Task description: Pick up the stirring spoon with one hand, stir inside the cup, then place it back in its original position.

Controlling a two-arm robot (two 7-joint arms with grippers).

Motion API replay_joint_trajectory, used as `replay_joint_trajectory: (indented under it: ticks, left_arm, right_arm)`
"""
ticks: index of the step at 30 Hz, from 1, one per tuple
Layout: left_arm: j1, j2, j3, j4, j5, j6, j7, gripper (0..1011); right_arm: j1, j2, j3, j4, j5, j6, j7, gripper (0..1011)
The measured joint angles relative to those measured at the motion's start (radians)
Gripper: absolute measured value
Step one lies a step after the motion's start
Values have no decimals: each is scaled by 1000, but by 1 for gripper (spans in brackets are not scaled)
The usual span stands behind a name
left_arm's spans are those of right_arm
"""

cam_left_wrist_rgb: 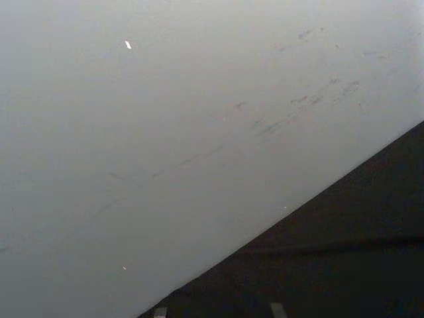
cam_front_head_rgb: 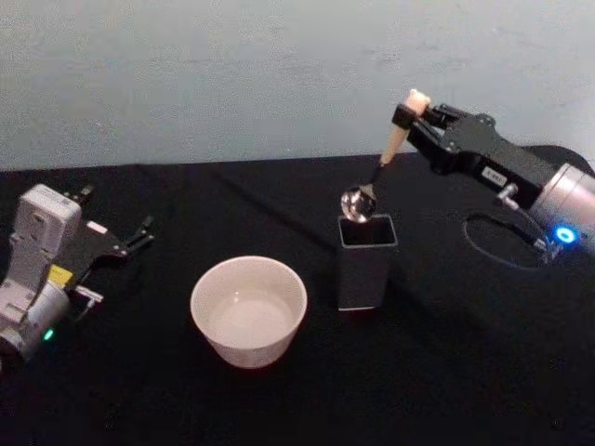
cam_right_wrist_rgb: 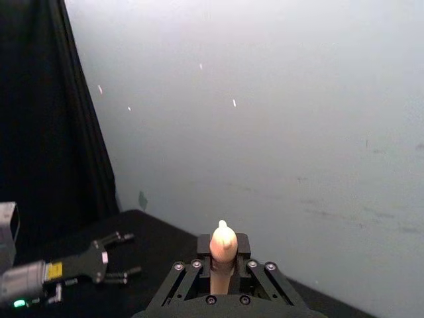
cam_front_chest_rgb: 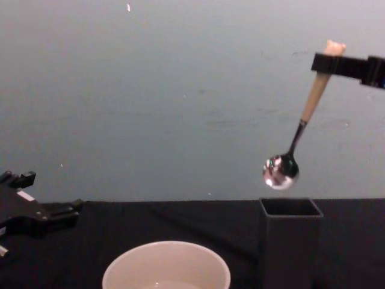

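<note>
Your right claw pinches the stirring spoon near its bear head, bowl dangling just over the holder below the claw: likely the lift-out step, so swing it left and down into the cup; left claw idles, spread.

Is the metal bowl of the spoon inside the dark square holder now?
No, in the chest view the stirring spoon hangs with its bowl clear above the holder rim.

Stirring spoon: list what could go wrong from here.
1. The right pincer grips the stirring spoon only near its top, so it may pivot or slip.
2. Its bowl hangs barely above the rim of the holder; any low sideways move could clip and tip it.
</note>
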Motion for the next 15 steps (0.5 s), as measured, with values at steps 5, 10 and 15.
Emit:
replay_joint_trajectory:
  ticks: [5, 10, 15]
  left_arm:
    - [0, 0, 0, 0, 0, 0, 0, 1001]
    - [0, 0, 0, 0, 0, 0, 0, 1001]
    - [0, 0, 0, 0, 0, 0, 0, 1001]
  right_arm:
    - [13, -4, -9, -14, 20, -4, -13, 213]
    - [22, -8, -29, -22, 27, -6, -21, 213]
    - [31, -9, -66, -24, 22, -4, -29, 213]
